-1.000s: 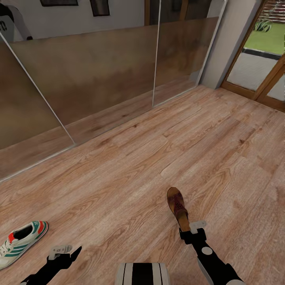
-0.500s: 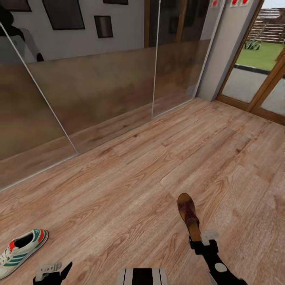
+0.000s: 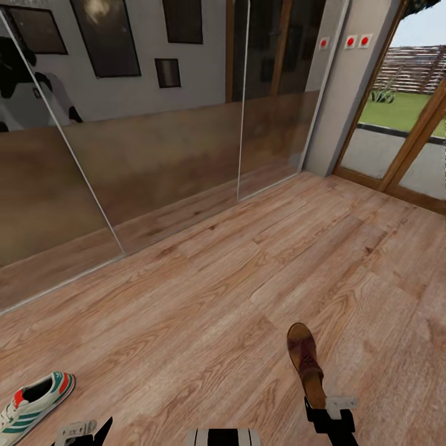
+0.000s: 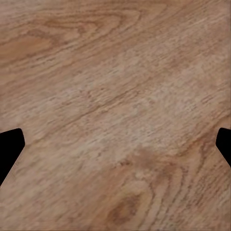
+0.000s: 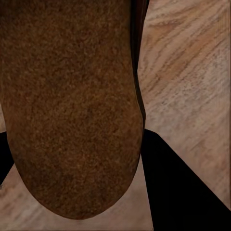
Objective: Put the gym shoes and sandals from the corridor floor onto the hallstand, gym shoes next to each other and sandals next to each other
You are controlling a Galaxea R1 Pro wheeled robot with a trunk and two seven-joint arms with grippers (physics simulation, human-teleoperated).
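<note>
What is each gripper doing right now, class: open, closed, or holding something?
Left gripper: open, empty, above the corridor floor.
Right gripper: closed on a sandal.

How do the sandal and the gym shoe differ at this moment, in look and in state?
The sandal is dark brown; the gym shoe is white with green stripes and red accents. The sandal is held at its heel end by the right gripper, toe pointing away from the robot, while the gym shoe lies on the floor, ungripped, beside the open left gripper. Both look about equally long.
</note>
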